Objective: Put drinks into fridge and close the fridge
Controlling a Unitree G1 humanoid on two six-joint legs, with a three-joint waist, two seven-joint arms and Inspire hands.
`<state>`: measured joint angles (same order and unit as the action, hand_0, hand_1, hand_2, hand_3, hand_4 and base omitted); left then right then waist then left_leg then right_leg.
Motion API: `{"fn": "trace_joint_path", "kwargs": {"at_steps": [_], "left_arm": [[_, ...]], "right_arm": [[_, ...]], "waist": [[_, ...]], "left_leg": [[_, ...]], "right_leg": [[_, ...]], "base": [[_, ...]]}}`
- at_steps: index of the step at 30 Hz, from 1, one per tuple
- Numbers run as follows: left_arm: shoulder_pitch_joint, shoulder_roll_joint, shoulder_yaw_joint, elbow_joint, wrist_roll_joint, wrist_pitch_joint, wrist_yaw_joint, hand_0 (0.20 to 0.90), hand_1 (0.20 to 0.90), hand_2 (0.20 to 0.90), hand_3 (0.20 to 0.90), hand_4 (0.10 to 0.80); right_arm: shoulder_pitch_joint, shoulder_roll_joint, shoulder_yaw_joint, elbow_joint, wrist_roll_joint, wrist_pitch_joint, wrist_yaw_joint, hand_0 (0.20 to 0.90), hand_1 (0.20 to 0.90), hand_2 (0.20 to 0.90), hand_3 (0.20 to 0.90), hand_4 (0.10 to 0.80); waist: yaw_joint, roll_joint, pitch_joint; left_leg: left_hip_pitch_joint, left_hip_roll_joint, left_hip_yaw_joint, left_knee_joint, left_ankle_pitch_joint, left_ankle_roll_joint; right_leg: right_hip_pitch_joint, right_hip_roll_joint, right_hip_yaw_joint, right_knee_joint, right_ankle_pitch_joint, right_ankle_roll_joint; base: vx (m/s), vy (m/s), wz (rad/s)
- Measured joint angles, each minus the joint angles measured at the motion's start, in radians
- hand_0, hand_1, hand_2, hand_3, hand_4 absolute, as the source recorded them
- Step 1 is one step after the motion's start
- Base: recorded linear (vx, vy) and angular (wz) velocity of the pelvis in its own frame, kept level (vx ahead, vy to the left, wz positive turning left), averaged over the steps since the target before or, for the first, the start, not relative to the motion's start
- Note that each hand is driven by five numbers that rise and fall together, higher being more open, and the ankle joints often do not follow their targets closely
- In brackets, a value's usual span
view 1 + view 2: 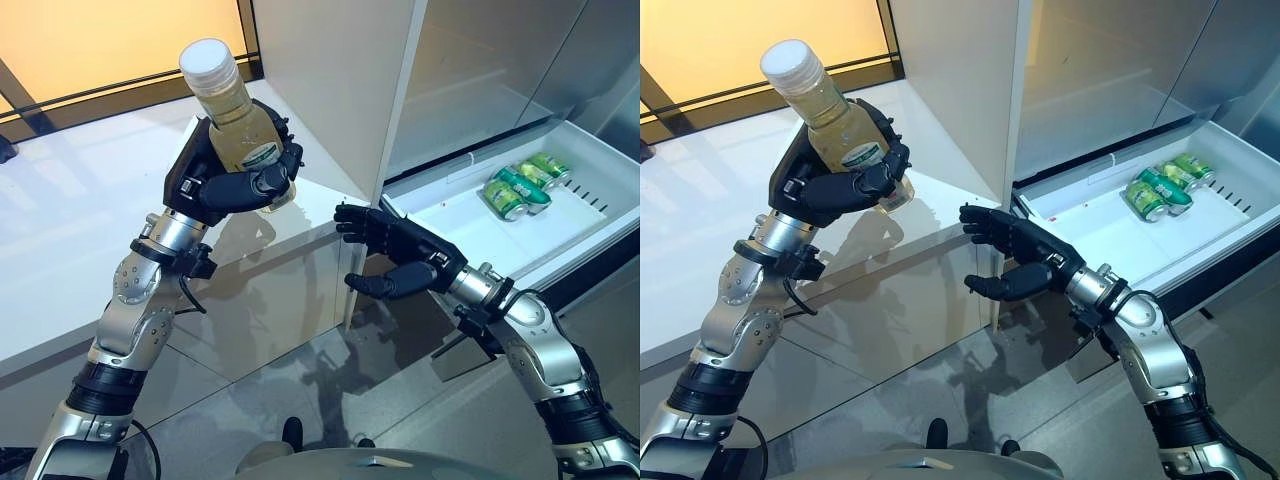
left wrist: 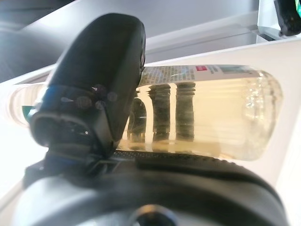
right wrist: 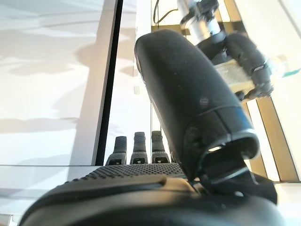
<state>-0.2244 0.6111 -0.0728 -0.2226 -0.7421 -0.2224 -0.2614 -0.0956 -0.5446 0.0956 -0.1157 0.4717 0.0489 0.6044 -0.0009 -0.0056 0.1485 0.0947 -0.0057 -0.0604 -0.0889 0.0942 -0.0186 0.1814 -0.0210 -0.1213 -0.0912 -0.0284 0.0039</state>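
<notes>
You're holding the bottle (image 1: 232,110) in the left hand (image 1: 228,183), fingers and thumb curled round its lower body, with the white cap tilted up and away from the fridge. That grip is sitting low on the bottle, which is leaving the neck and cap free, and the left wrist view is confirming the fingers wrapped behind the pale yellow drink. The bottle is hanging above the white surface (image 1: 70,220), just beside the corner of the fridge wall (image 1: 330,90), not yet inside anything.

Your right hand (image 1: 395,250) is empty, fingers relaxed and spread with the thumb apart beneath them, hovering between the bottle and the open drawer (image 1: 450,215). That looks like a hand waiting to receive, since the drawer is lying on the right side and the left arm would be reaching across the fridge corner to get there.

The drawer is pulled out and already carrying green cans (image 1: 520,185) lying on their sides toward its far end, so the near part is bare and would take the bottle laid flat. You're still facing the whole placing and closing, by my reading.
</notes>
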Motion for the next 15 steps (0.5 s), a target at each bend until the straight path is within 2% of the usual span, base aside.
{"fn": "trace_joint_path", "kwargs": {"at_steps": [4,11,15], "left_arm": [[0.000,0.000,-0.013,-0.002,0.000,0.000,-0.021,0.300,0.300,0.300,0.200,0.100],[-0.012,0.001,-0.118,-0.002,0.000,0.007,-0.055,0.300,0.300,0.300,0.200,0.100],[-0.019,0.004,-0.145,-0.002,0.000,0.040,-0.078,0.300,0.300,0.300,0.200,0.100]], "right_arm": [[-0.029,-0.001,0.023,0.000,0.020,0.026,-0.031,0.900,0.900,0.900,0.900,0.800],[-0.181,-0.010,0.159,0.005,0.060,0.068,-0.079,0.900,0.900,0.900,0.900,0.800],[-0.245,-0.010,0.195,0.013,0.083,0.101,-0.100,0.900,0.900,0.900,0.900,0.800]], "waist": [[-0.002,0.000,0.000],[0.003,0.000,0.000],[0.004,-0.001,0.000]], "left_leg": [[0.000,0.000,0.000,0.000,0.000,0.000],[0.000,0.000,-0.003,0.000,0.000,0.000],[0.002,0.000,-0.005,0.000,0.000,0.000]], "right_leg": [[0.000,0.000,0.000,0.000,0.000,0.000],[0.003,0.000,-0.003,0.000,0.000,0.000],[0.007,0.000,-0.005,0.000,0.000,0.000]], "base": [[0.000,0.000,0.00],[0.000,0.000,0.00],[0.002,0.000,0.01]]}}
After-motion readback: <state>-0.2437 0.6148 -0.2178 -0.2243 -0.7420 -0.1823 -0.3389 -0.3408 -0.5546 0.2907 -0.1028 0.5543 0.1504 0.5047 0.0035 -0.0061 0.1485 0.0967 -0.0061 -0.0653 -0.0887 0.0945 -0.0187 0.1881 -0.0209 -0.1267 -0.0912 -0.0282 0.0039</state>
